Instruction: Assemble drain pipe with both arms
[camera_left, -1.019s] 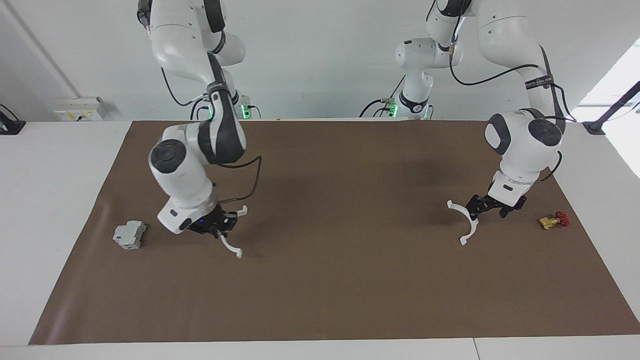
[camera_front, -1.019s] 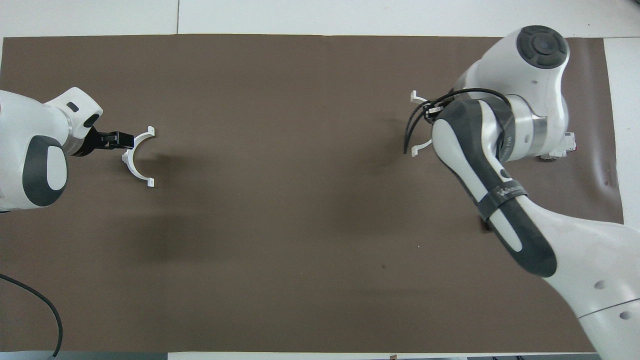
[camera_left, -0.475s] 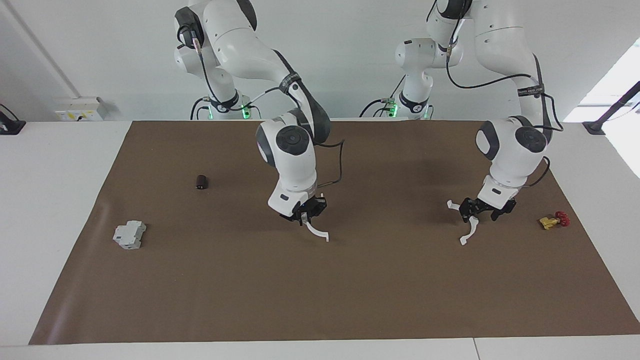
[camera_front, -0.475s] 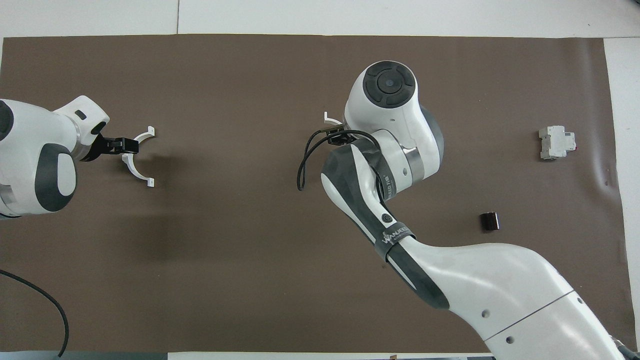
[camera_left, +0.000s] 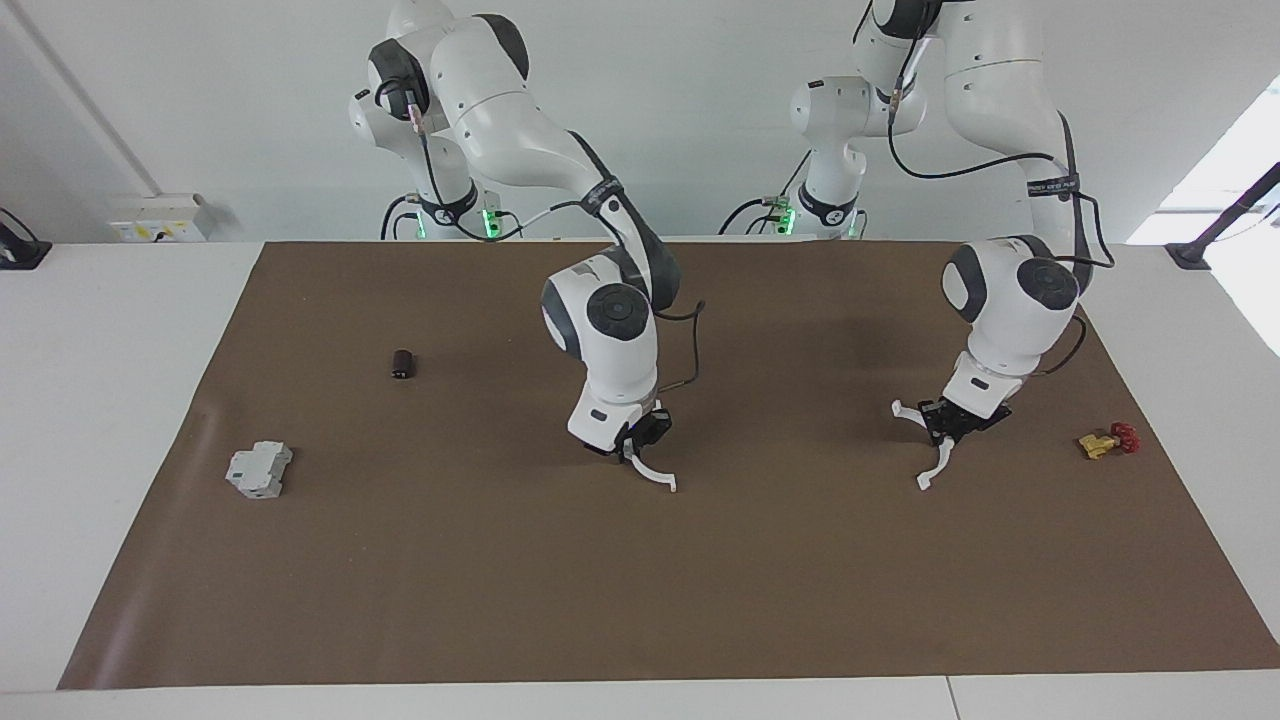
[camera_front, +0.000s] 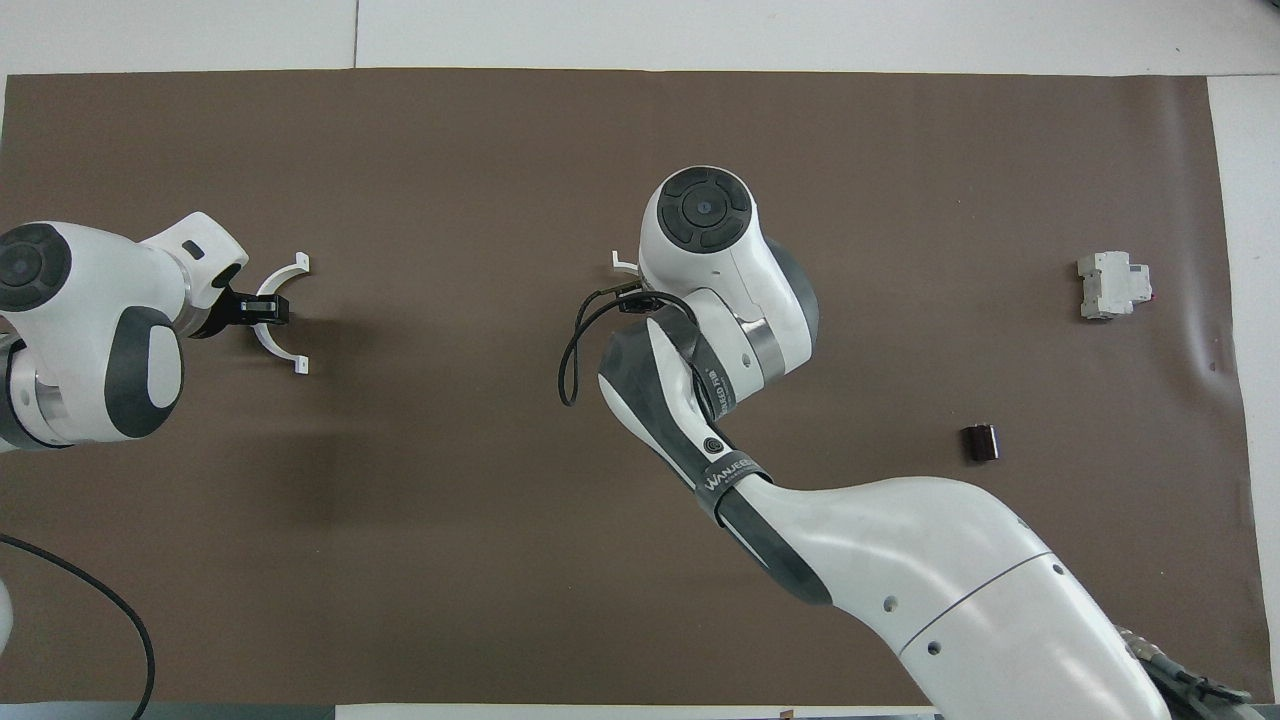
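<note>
White jointed arms (camera_left: 610, 330), black joint caps, black cables.

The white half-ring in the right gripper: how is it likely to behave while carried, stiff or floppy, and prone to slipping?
Probably stiff: the half-ring juts from the right gripper and keeps its curve without sagging. Likely light, being thin plastic. Held at one spot on a narrow band, it may pivot in the grip if its free tab end bumps the other half-ring in the left gripper.
</note>
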